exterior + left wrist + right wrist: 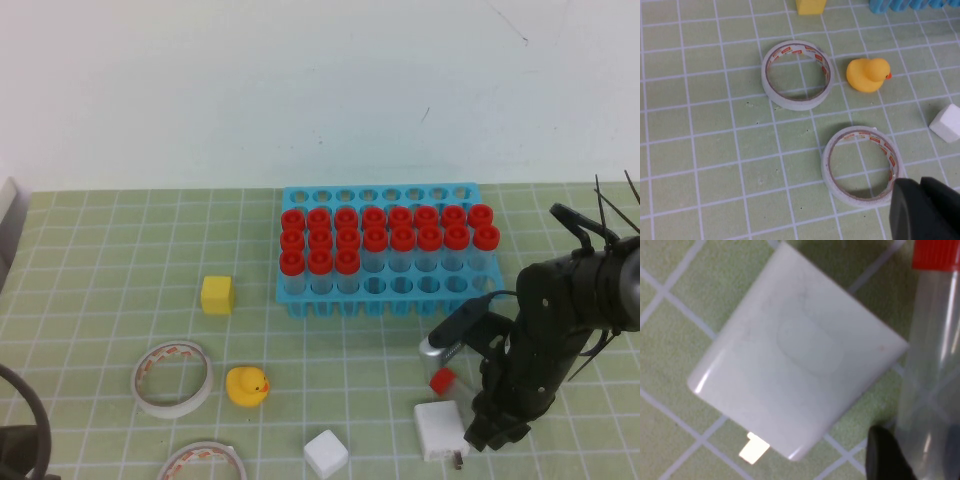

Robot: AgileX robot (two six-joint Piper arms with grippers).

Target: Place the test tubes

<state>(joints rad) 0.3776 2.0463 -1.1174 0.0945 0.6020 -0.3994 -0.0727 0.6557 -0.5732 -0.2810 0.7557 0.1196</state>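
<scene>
A blue rack stands at mid-table, holding several red-capped test tubes. Its far row is empty, and its near row has three tubes at the left end. One loose test tube with a red cap lies on the mat beside a white charger block. My right gripper is down at the mat over this tube, and the arm hides the tube's body in the high view. My left gripper hangs shut and empty above the edge of a tape roll.
On the mat's left half are a yellow cube, a rubber duck, two tape rolls and a white cube. My left arm is at the left edge.
</scene>
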